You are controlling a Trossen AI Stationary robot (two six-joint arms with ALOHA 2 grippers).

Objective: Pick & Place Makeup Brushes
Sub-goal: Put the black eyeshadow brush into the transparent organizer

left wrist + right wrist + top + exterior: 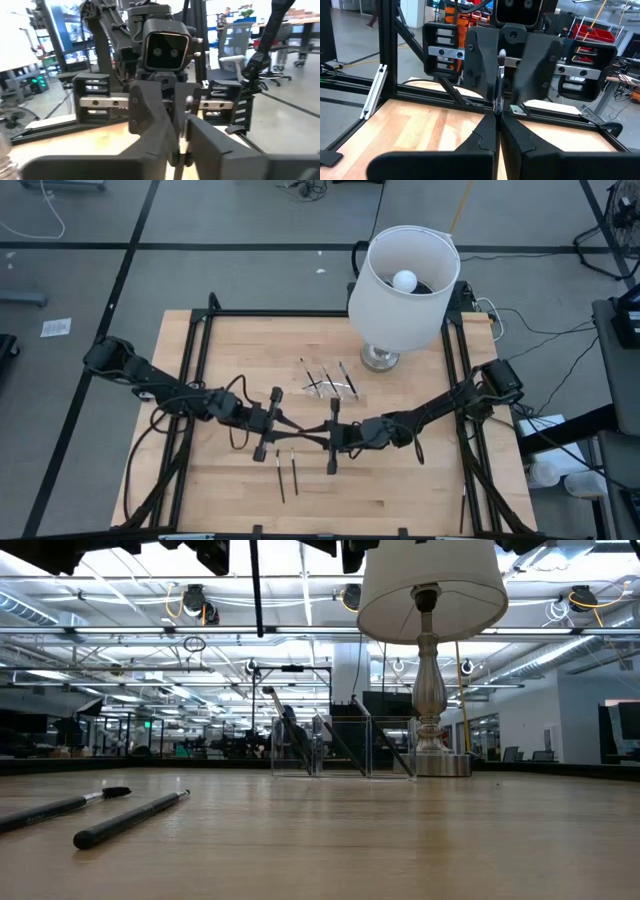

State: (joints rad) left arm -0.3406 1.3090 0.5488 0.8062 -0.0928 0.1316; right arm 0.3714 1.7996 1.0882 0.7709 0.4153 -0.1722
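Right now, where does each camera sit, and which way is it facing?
High view: above the table, looking straight down; both arms show, left gripper facing right gripper.
Low view: at tabletop height, looking level past two loose brushes to the lamp; dark arm parts at the top edge.
Left wrist view: on the left arm, facing the right gripper.
Right wrist view: on the right arm, facing the left gripper; its own fingers grip the held brush.
Shared: high and low views both show the lamp.

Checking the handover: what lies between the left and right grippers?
One makeup brush, gripped by the right gripper, with the left gripper still closing on it; both wrist views show it.
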